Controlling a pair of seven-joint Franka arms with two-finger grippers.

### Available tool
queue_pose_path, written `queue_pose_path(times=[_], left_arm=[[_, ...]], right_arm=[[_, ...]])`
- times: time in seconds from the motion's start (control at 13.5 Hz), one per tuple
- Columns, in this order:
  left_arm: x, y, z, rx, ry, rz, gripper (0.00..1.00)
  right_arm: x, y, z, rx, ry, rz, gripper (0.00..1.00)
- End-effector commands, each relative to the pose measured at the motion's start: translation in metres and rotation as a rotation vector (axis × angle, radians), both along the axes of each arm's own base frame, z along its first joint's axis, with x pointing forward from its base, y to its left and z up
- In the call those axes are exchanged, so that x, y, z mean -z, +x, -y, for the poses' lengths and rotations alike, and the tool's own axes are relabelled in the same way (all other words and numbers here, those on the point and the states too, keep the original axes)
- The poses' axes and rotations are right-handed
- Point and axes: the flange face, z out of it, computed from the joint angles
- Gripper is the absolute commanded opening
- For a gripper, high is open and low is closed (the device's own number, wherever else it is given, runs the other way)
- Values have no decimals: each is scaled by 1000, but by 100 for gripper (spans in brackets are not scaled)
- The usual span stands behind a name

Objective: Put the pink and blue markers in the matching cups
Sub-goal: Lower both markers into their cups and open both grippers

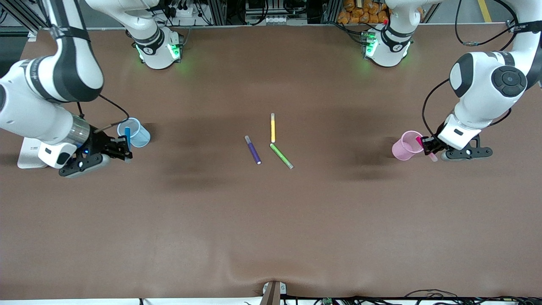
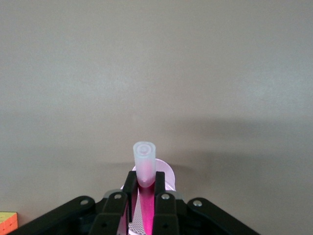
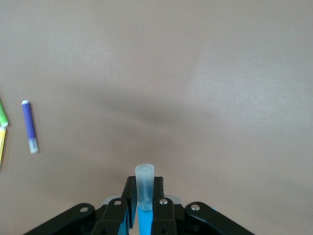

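Note:
The light blue cup (image 1: 139, 136) stands near the right arm's end of the table. My right gripper (image 1: 123, 150) is shut on the blue marker (image 1: 127, 140) right beside the cup, and the marker's blue end is well above the cup's rim. In the right wrist view the marker's grey end (image 3: 145, 183) sticks out between the fingers (image 3: 162, 208). The pale pink cup (image 1: 404, 147) stands near the left arm's end. My left gripper (image 1: 427, 146) is shut on the pink marker (image 1: 420, 142) above this cup's rim. The marker's pale end (image 2: 145, 161) shows in the left wrist view, with the cup (image 2: 168, 177) under it.
A purple marker (image 1: 253, 150), a yellow marker (image 1: 272, 127) and a green marker (image 1: 281, 156) lie together at the table's middle. The purple marker also shows in the right wrist view (image 3: 29, 126). A white block (image 1: 29, 154) sits under the right arm.

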Motion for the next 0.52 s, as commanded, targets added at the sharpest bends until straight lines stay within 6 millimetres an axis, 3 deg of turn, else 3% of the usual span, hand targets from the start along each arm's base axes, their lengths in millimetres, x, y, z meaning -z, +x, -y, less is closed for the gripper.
queue_pose_path(times=[0.0, 0.15, 0.44], left_arm=[[10, -18, -4, 12, 16, 41, 0], [28, -28, -3, 18, 7, 81, 0], [42, -36, -3, 22, 2, 82, 0]], right_arm=[[41, -28, 53, -110, 158, 55, 0], [62, -42, 70, -189, 240, 89, 0], [72, -48, 90, -349, 326, 198, 0]])
